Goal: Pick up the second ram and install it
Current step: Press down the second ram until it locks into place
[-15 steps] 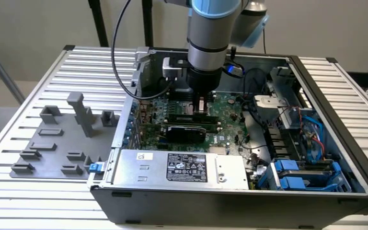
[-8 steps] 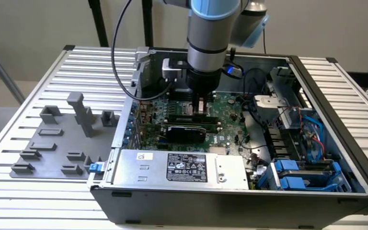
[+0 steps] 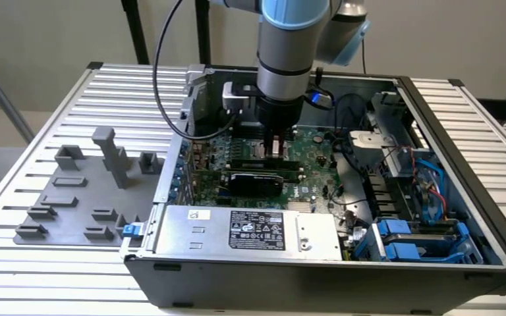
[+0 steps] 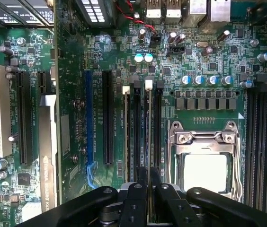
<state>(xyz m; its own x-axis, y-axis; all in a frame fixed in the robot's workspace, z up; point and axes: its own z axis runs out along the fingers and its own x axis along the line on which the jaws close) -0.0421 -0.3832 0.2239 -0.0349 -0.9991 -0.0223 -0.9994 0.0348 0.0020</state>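
**A:** So where was the gripper [image 4: 148,177] when we looked? From the wrist cam we saw its fingers [image 4: 137,194] pinched narrow on the second ram [image 4: 148,137], which stood edge-on between them.

**B:** Yep, same here. The ram ran straight down into one of the black slots [image 4: 137,132] just beside the CPU socket [image 4: 204,156]. We couldn't tell whether it was fully seated. Another stick [image 4: 126,137] with a white tab sat in the slot next door, so we figured that was the first one.

**A:** And further out on the motherboard [image 4: 76,94] we had the long black and blue expansion slots [image 4: 90,123], a white one [image 4: 0,111] past those, plus a row of capacitors [image 4: 205,80] above the socket.

**B:** In the exterior view the arm [image 3: 288,46] came straight down into the open PC case [image 3: 464,164], with the gripper [image 3: 276,148] low over the board. The power supply [image 3: 248,232] sat at the near edge, blue drive bays [image 3: 411,240] toward that view's right, and a grey parts tray [image 3: 77,197] on the slatted table [image 3: 51,276] at its left.
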